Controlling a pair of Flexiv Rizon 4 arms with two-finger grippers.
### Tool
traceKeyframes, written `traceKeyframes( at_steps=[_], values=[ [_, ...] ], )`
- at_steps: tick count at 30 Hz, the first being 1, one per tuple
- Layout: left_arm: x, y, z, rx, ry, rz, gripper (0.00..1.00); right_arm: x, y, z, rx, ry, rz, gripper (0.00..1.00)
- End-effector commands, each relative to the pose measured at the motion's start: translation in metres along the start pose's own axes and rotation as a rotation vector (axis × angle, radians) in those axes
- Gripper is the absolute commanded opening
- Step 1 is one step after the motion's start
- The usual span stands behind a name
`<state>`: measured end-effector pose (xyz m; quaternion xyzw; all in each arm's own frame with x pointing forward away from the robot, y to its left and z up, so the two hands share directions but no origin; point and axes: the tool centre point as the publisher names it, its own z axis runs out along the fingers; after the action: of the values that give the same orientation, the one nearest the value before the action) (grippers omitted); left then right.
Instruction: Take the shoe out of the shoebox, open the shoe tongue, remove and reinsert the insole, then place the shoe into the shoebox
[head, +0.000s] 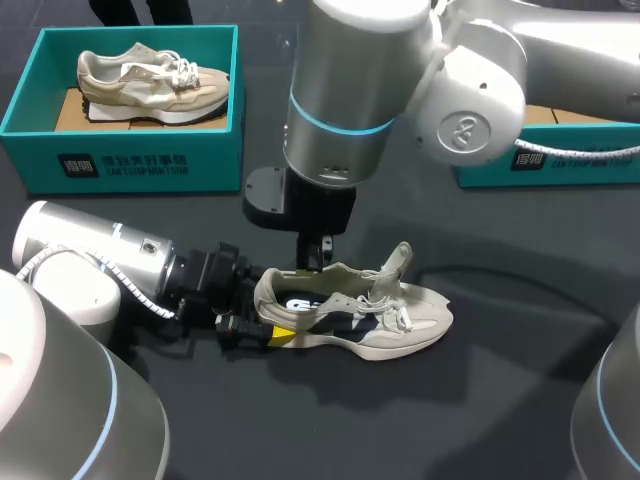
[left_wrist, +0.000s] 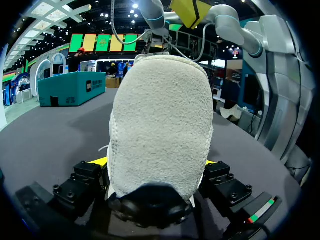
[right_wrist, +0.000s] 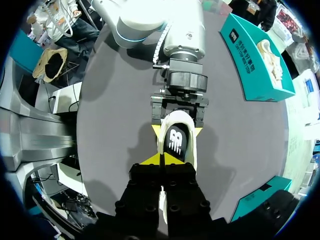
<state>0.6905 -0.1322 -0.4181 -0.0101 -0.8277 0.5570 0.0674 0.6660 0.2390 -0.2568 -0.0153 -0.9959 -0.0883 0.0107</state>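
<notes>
Dark table (head: 500, 400) with two teal boxes well apart from both grippers: a shoebox (head: 130, 150) beyond the left gripper (head: 266, 312), holding a second beige shoe (head: 150, 85) on its sole, and a second box (head: 560, 165) partly hidden behind the right arm. In the head view the right arm's thick wrist crosses above the middle of the table and covers the ground between the boxes. The shoe (head: 370, 315) stands upright on the table between the two arms, outside either box. Its heel sits between the left gripper's fingers, which clamp it from both sides, with a yellow tip on each flank. In the left wrist view the heel fills nearly everything ahead. The toe points away from the left gripper, and the tongue (head: 395, 265) is raised. The right gripper (right_wrist: 161, 159) hangs over the shoe's mouth with its yellow tips drawn together. Whether anything is pinched between them cannot be told. The dark insole (right_wrist: 176, 141) lies inside the shoe, just ahead of these tips.
</notes>
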Motion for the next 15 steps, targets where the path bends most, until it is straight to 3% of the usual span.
traceKeyframes(
  at_steps=[1, 6, 15],
  values=[
    [-0.002, 0.002, 0.000, -0.003, 0.001, -0.001, 0.00, 0.001, 0.002, 0.001, 0.004, -0.002, 0.001, 0.00],
    [-0.002, 0.002, 0.000, -0.003, 0.001, -0.001, 0.00, 0.001, 0.002, 0.001, 0.004, -0.002, 0.001, 0.00],
    [-0.002, 0.002, 0.000, -0.003, 0.001, -0.001, 0.00, -0.011, -0.006, 0.034, 0.019, -0.002, -0.030, 0.00]
  ],
)
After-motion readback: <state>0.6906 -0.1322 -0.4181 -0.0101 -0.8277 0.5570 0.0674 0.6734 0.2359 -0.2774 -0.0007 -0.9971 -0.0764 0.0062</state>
